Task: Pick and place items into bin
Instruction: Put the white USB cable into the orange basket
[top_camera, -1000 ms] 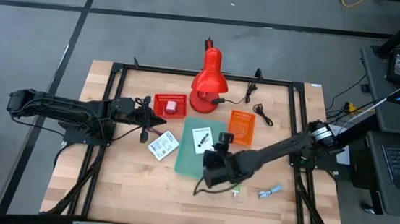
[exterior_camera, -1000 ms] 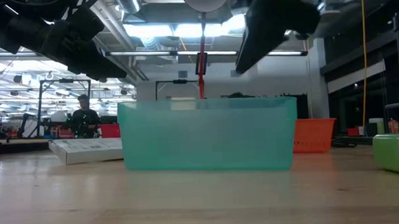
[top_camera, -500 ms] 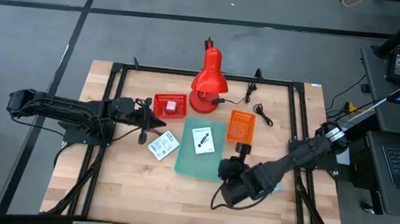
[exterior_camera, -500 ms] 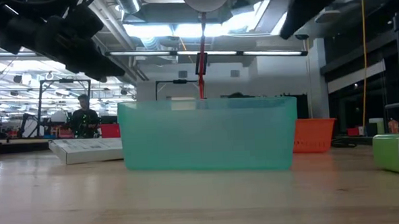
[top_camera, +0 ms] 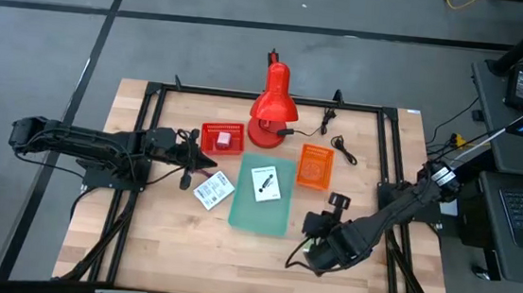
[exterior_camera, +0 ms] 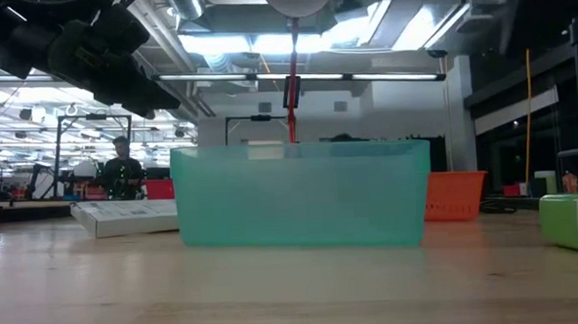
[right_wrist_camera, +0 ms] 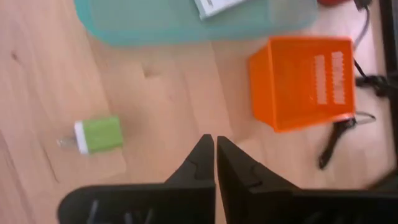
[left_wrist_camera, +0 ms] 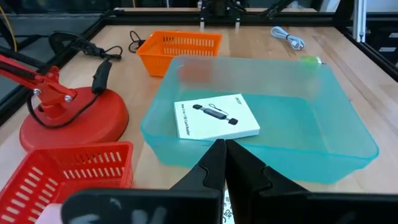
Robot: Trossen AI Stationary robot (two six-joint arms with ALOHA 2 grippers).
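Hovering my right gripper (right_wrist_camera: 214, 146), fingers pinched together on nothing, near the green block (right_wrist_camera: 98, 135) lying on the worktop (right_wrist_camera: 161, 112) beside the bin (right_wrist_camera: 155, 22), I should spread them before descending squarely over it.

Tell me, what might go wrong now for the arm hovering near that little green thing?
The right gripper is shut and empty, so it must reopen before grabbing the green block. That block is small and could skid across the bare wood. The orange basket sits close by, and a swing toward the teal bin might clip it.
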